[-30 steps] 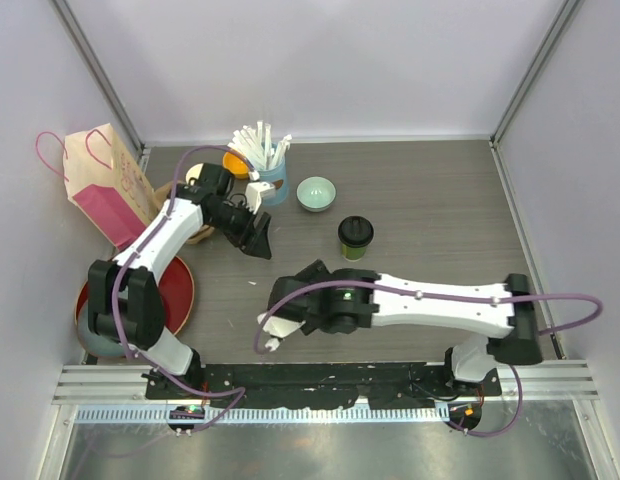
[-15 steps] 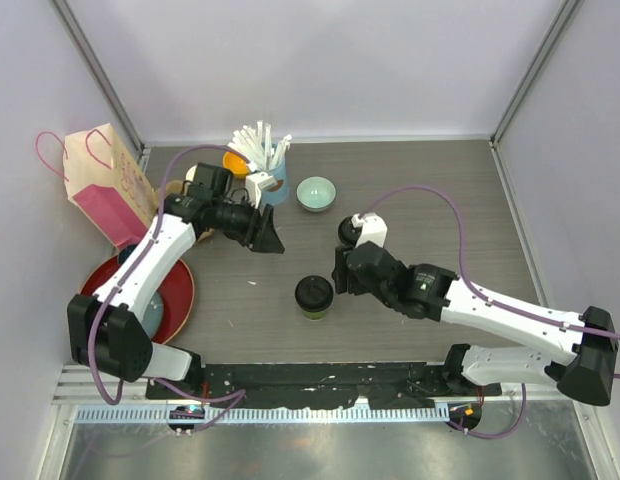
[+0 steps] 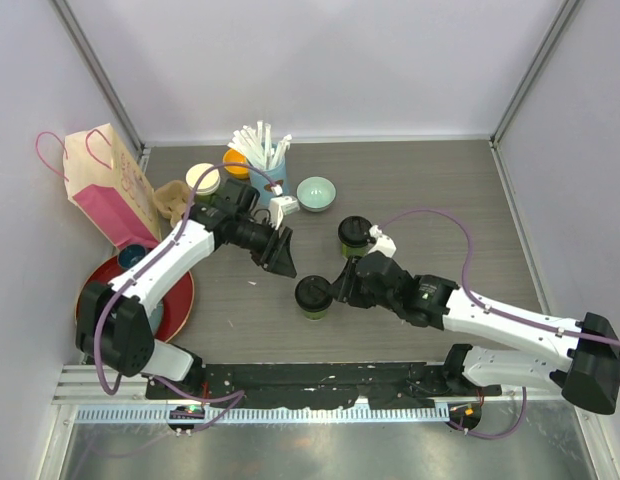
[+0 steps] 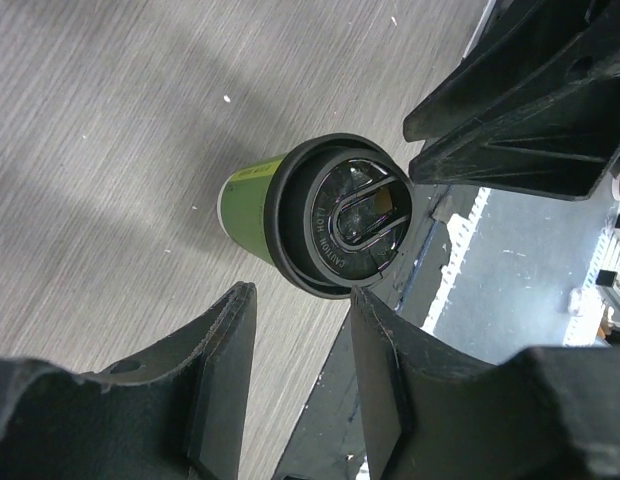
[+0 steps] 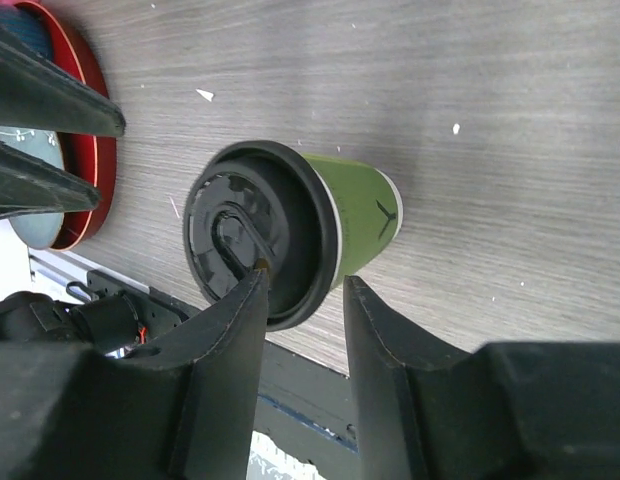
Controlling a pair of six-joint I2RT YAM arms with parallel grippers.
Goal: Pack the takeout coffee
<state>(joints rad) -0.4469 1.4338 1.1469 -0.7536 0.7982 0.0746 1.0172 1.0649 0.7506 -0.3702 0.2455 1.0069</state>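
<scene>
Grey table (image 3: 440, 190) — lidded cups (image 3: 313, 295), bowl (image 3: 315, 193), red plate (image 3: 180, 300).

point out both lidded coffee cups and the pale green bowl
near coffee cup (image 3: 313, 294), top view, on its black lid
far coffee cup (image 3: 355, 231), top view, on its black lid
pale green bowl (image 3: 316, 194), top view, inside wall

The left arm (image 3: 160, 262) covers part of the red plate (image 3: 185, 292). The right gripper (image 5: 305, 282) overlaps the near cup's lid (image 5: 230, 232); I can't tell if they touch. The right arm (image 3: 510, 320) runs off the picture's edge.
</scene>
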